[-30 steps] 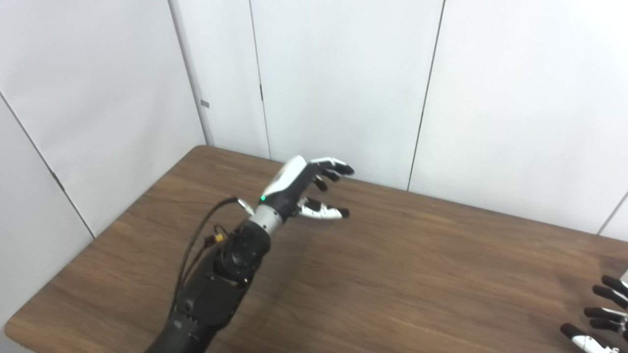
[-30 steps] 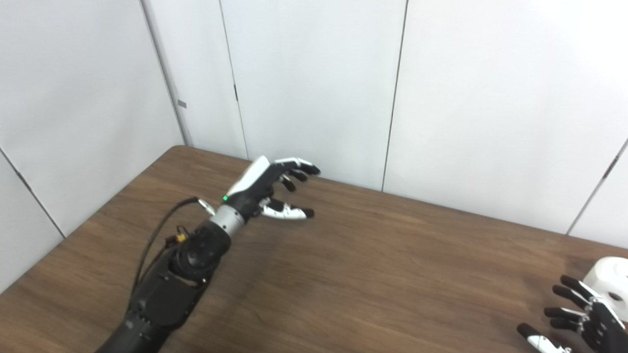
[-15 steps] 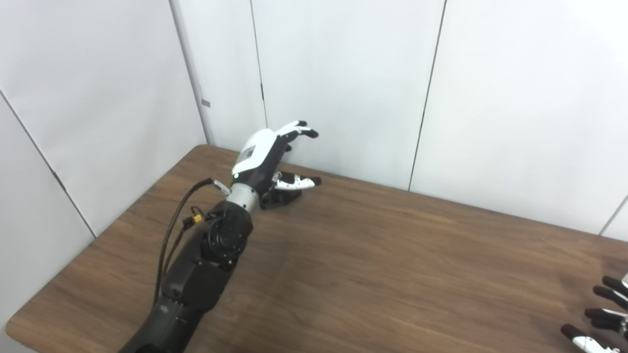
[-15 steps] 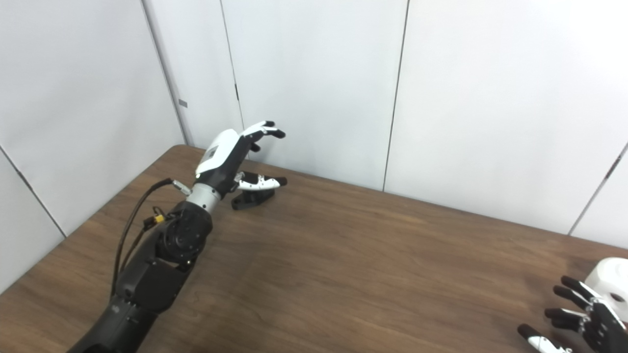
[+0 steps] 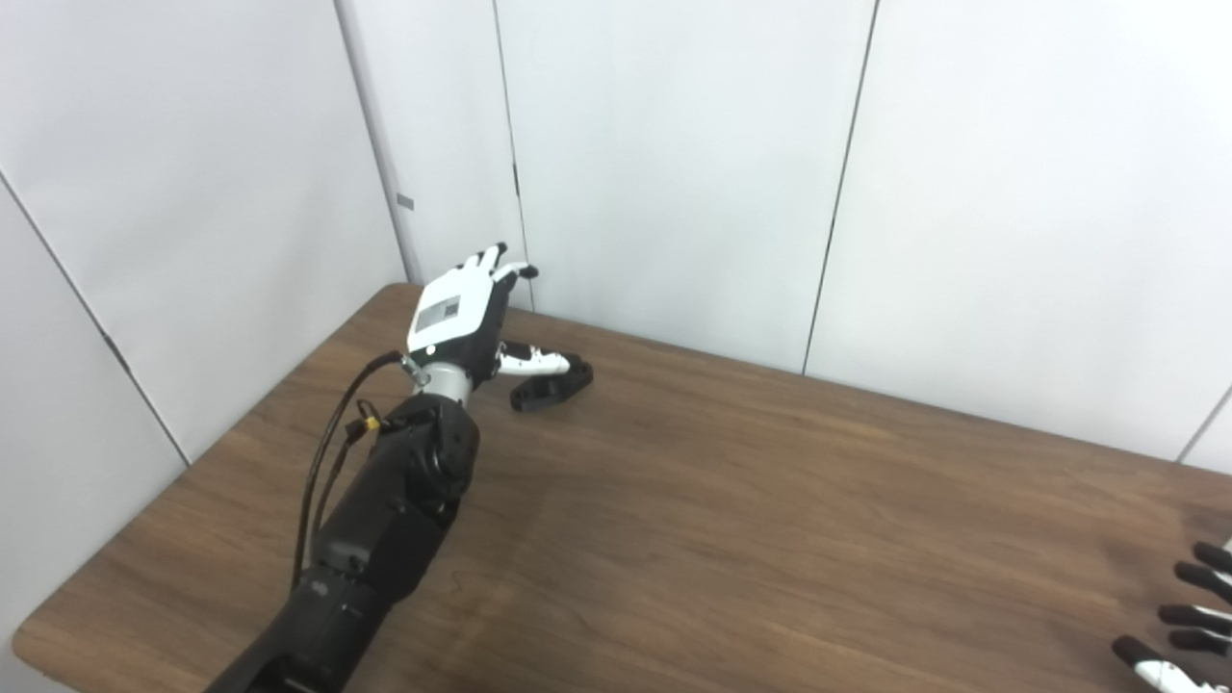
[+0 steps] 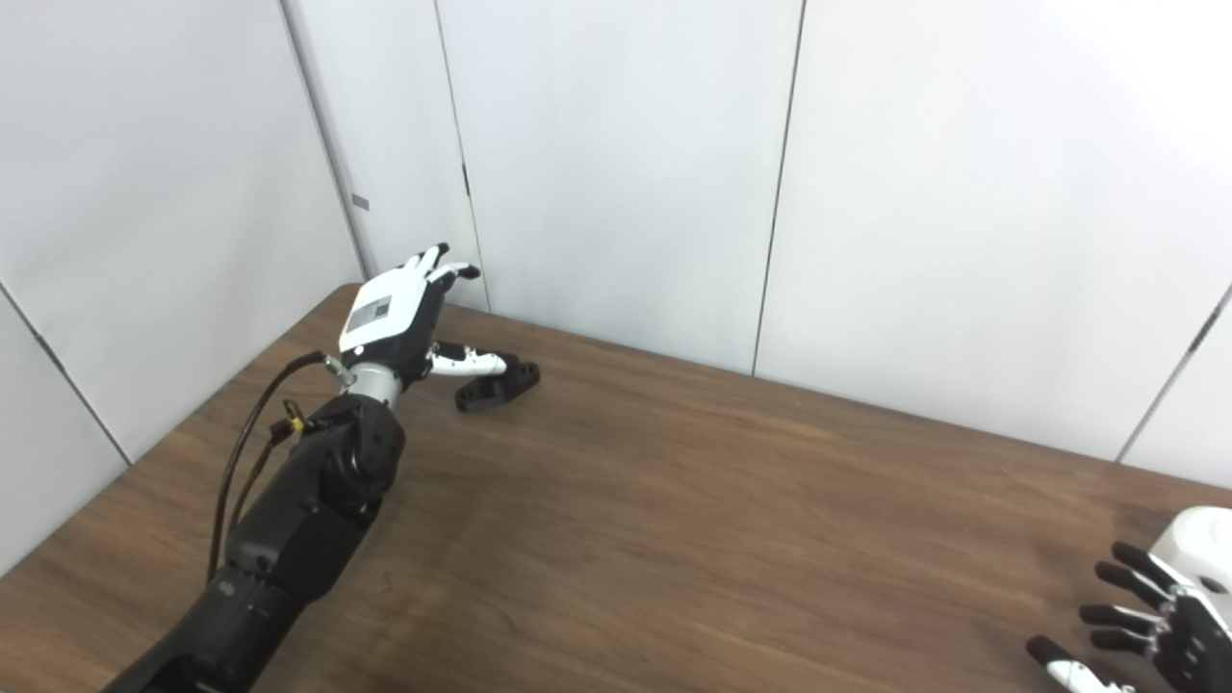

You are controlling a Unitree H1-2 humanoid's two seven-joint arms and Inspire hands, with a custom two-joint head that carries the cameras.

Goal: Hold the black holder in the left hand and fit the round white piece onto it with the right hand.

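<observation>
The black holder (image 5: 551,385) lies on the wooden table (image 5: 770,520) near its far left corner. My left hand (image 5: 462,313) hovers just left of it, open, fingers spread and pointing away, thumb reaching over the holder's left end; whether it touches is unclear. At the right edge, the round white piece (image 6: 1201,544) sits on the table, seen only in the right eye view. My right hand (image 6: 1145,630) is open close in front of it, fingers apart, holding nothing.
White wall panels (image 5: 674,144) stand right behind the table's far edge, close to the left hand. The table's left edge (image 5: 192,462) runs diagonally beside my left arm (image 5: 385,520).
My left hand has swung left and toward the far corner, uncovering the black holder, and now sits beside it. My right hand has barely moved.
</observation>
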